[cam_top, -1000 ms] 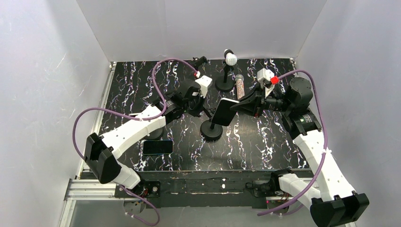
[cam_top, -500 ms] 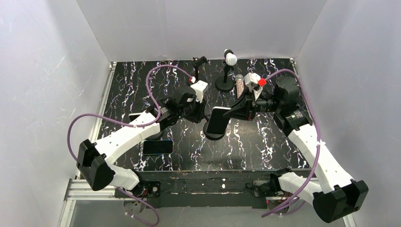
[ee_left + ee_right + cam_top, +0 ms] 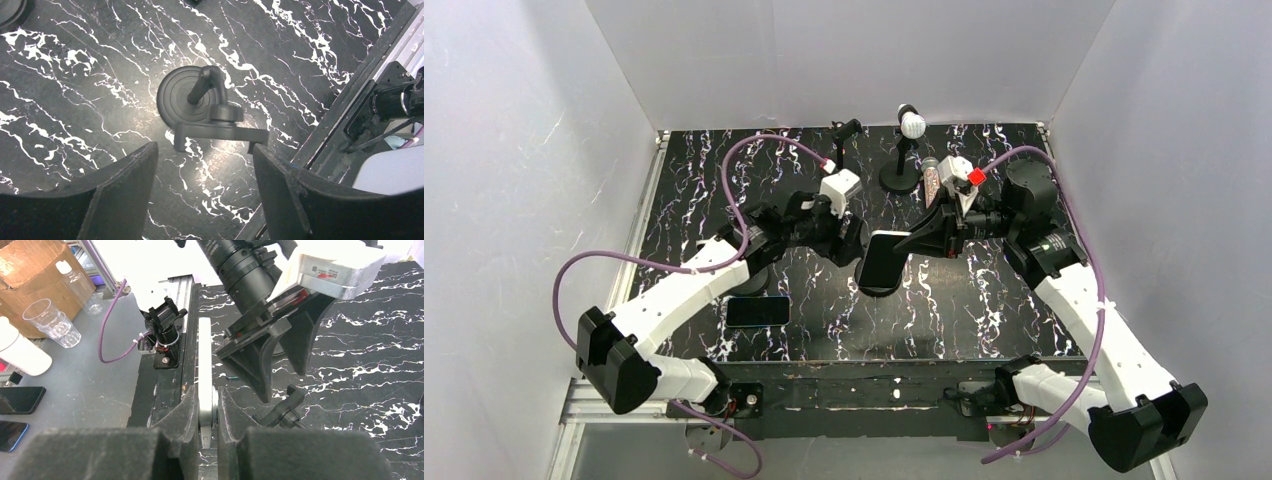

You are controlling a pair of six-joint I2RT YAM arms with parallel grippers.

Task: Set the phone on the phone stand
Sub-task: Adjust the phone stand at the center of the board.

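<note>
Near the middle of the table (image 3: 984,300), my right gripper (image 3: 204,399) is clamped on the phone (image 3: 884,258), held just over the phone stand (image 3: 207,115). My left gripper (image 3: 204,155) hangs above it, fingers apart. If I release off-centre, the phone could slide off and tip the stand.

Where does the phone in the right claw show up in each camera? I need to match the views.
Top external: phone near the table's middle, tilted, pinched by the right claw, over the stand.
Left wrist: not in it; only the empty stand shows beyond the open left claw.
Right wrist: phone edge-on at centre, clamped in the claw.
Shared landmark: the stand, also at lower right of the right wrist view.
</note>
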